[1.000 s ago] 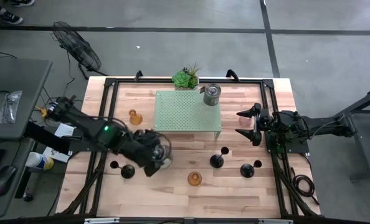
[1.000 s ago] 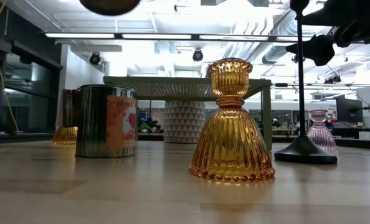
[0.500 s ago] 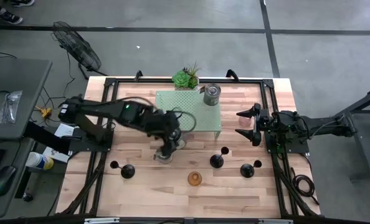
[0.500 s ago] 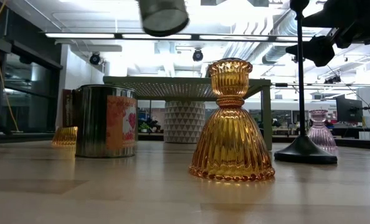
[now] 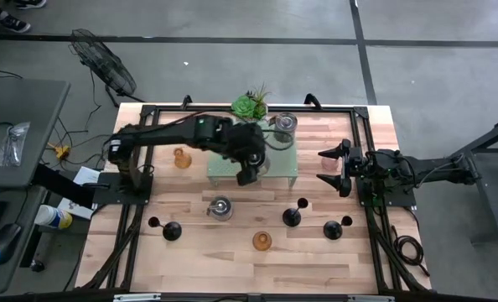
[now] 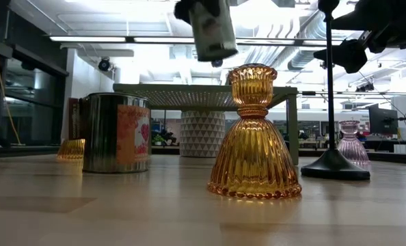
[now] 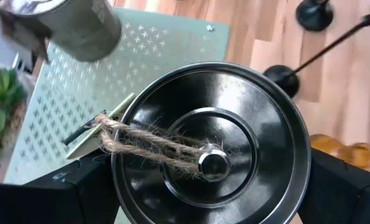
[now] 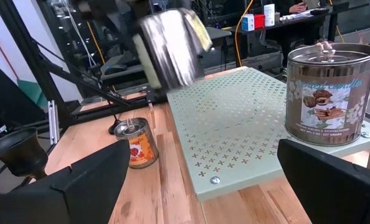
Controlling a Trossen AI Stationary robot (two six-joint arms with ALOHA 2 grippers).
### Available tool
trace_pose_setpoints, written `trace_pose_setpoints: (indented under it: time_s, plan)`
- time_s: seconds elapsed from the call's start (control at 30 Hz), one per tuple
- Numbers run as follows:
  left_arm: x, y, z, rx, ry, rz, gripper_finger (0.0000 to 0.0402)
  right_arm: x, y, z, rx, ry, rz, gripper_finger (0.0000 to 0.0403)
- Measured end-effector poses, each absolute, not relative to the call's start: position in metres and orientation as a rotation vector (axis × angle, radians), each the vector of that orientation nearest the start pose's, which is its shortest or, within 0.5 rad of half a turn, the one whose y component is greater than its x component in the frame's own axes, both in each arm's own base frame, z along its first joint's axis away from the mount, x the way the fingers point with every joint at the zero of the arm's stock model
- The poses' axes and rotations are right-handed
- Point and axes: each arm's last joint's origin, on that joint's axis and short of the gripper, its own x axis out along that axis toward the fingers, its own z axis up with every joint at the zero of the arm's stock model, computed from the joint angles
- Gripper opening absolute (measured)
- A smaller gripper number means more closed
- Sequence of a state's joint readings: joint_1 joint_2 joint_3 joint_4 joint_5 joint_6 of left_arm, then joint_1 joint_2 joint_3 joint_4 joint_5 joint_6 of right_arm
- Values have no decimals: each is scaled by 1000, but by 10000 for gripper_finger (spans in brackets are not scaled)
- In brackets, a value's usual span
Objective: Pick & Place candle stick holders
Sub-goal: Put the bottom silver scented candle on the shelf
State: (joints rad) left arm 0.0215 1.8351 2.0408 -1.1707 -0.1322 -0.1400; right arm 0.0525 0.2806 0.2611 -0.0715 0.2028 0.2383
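Observation:
My left gripper (image 5: pixel 251 171) is shut on a silvery tin candle holder (image 7: pixel 210 149) with a twine-tied lid. It hangs in the air over the pale green perforated stand (image 5: pixel 232 159) and shows high up in the low view (image 6: pixel 213 27). A second tin (image 5: pixel 284 124) stands on the stand's far right corner, and a third (image 5: pixel 220 207) stands on the table. Amber glass holders (image 5: pixel 261 242) (image 5: pixel 180 158) and black stemmed holders (image 5: pixel 293 216) (image 5: pixel 172 231) stand on the wood. At the right edge my right gripper (image 5: pixel 331 170) waits open. My left gripper has the tin pinched between its two fingers (image 7: pixel 54 190), one on each opposite side of the round wall (image 7: pixel 119 186) just under the lid. The fingers slant down from above. The tin hangs clear above the green stand, slightly tilted in the low view.
A green spiky potted plant (image 5: pixel 251 104) stands behind the stand. A pink glass holder (image 5: pixel 329 164) sits close to my right gripper. A third black holder (image 5: pixel 333 228) stands near right. Bare wood lies along the near edge.
My left gripper has carried the held tin from the near left of the table toward the far right, over the green stand, rolling its wrist on the way. The tin on the table beneath its earlier place has stayed put.

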Motion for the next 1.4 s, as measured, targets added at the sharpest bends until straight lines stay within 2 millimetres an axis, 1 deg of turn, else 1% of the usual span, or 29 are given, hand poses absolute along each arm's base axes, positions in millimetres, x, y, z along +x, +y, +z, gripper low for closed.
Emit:
trace_pose_setpoints:
  time_s: [0.2, 0.3, 0.4, 0.7, 0.9, 1.0, 1.2, 1.4]
  plan:
    - [396, 37, 373, -51, 959, 239, 354, 108, 0, 223, 226, 72, -160, 400]
    - [405, 46, 367, -51, 960, 255, 354, 108, 0, 223, 226, 72, -160, 400]
    - [412, 50, 367, -71, 947, 249, 354, 108, 0, 223, 226, 72, -160, 400]
    - [431, 51, 364, -186, 908, 258, 356, 108, 0, 223, 226, 72, -161, 400]
    - [447, 52, 351, -254, 924, 286, 362, 108, 0, 223, 226, 72, -160, 400]
    - [454, 53, 347, -283, 902, 298, 364, 108, 0, 223, 226, 72, -160, 400]
    - [460, 54, 341, -340, 888, 328, 366, 108, 0, 223, 226, 72, -161, 400]
    - [458, 57, 341, -375, 895, 373, 367, 108, 0, 223, 226, 72, -161, 400]
